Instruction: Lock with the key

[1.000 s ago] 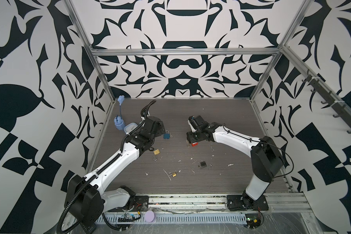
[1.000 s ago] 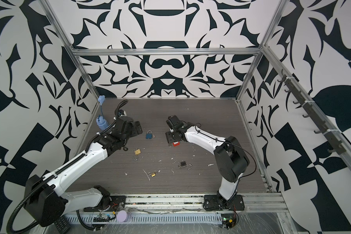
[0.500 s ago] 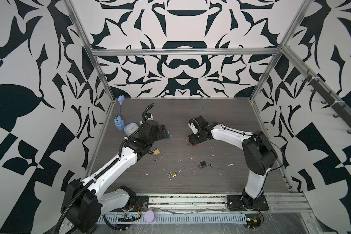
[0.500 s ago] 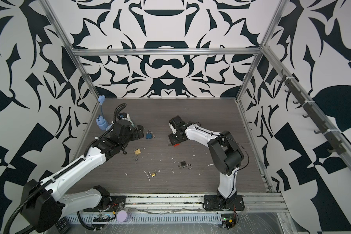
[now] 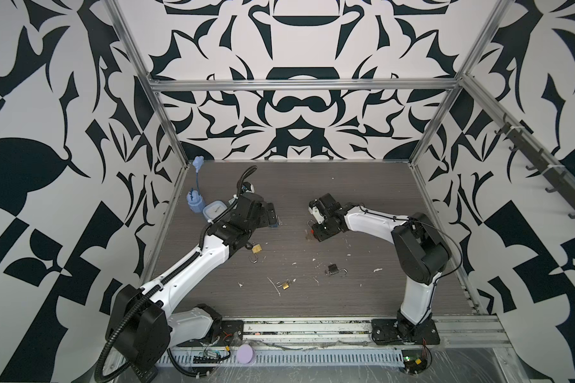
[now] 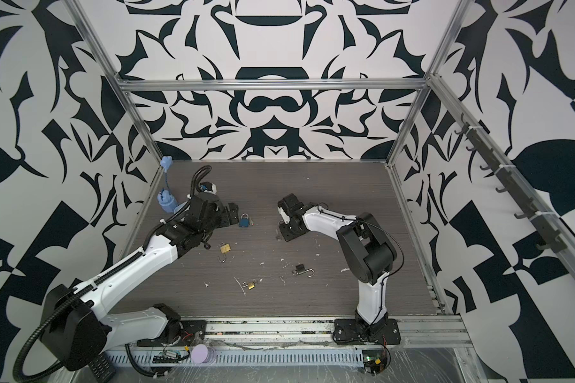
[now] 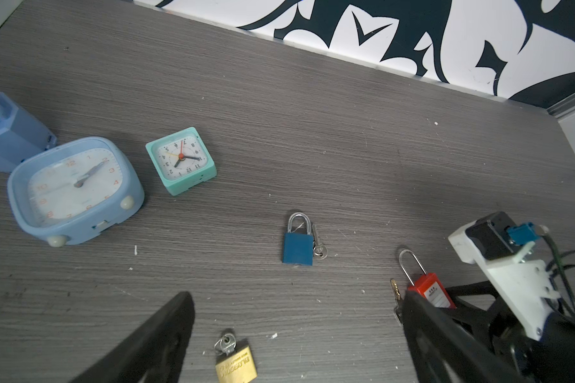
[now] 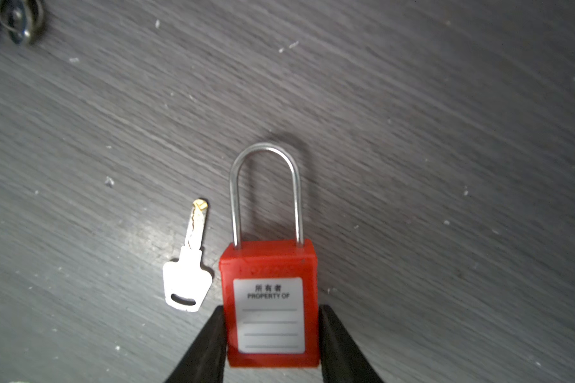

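Note:
A red padlock (image 8: 269,298) with a white label and a closed steel shackle lies flat on the dark table. My right gripper (image 8: 271,310) is closing on it, one black finger at each side of its body. A loose silver key (image 8: 188,275) lies just beside the lock, untouched. In both top views the right gripper (image 5: 319,228) (image 6: 284,232) sits low at mid-table. My left gripper (image 7: 296,298) hangs open and empty above the table, between a blue padlock (image 7: 297,247) and a brass padlock (image 7: 236,364). The red padlock (image 7: 430,293) shows beyond its finger.
Two clocks, light blue (image 7: 73,189) and teal (image 7: 181,160), stand near the left wall beside a blue plastic object (image 5: 195,202). A second brass padlock (image 5: 285,284) and a black padlock (image 5: 332,268) with an open shackle lie toward the front.
My right gripper's fingers are coming together onto the sides of the red padlock. The left gripper has drifted slightly toward the middle and stays open.

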`<action>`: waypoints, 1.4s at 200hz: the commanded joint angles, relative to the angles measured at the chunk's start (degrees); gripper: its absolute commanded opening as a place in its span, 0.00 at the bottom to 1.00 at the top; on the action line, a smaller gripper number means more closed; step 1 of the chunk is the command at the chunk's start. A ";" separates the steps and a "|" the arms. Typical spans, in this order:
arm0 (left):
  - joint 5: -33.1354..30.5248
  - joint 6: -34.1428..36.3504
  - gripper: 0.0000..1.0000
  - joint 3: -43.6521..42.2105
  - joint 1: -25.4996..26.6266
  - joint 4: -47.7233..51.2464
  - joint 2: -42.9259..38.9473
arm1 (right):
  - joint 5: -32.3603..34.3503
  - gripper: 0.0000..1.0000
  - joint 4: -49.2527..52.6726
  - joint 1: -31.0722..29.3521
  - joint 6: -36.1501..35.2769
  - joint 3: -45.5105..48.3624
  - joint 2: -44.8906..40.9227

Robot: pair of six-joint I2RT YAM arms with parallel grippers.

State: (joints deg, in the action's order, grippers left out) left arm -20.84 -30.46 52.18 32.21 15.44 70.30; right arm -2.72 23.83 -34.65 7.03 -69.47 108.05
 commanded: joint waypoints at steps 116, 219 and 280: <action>0.91 -0.72 0.99 2.26 -0.29 1.26 0.90 | -2.54 0.40 -1.17 -1.01 -3.42 2.37 -1.51; -3.68 -2.37 0.99 2.83 -0.29 5.40 -0.14 | 0.19 0.52 -1.19 -1.65 -3.18 3.39 -5.60; -3.22 -7.75 0.99 2.84 -0.36 10.31 -1.05 | -0.53 0.68 -3.73 -1.65 -0.09 2.92 -19.06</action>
State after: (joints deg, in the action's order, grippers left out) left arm -24.18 -34.92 53.36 32.14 21.61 70.85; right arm -2.31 22.52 -35.99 4.78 -65.98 96.23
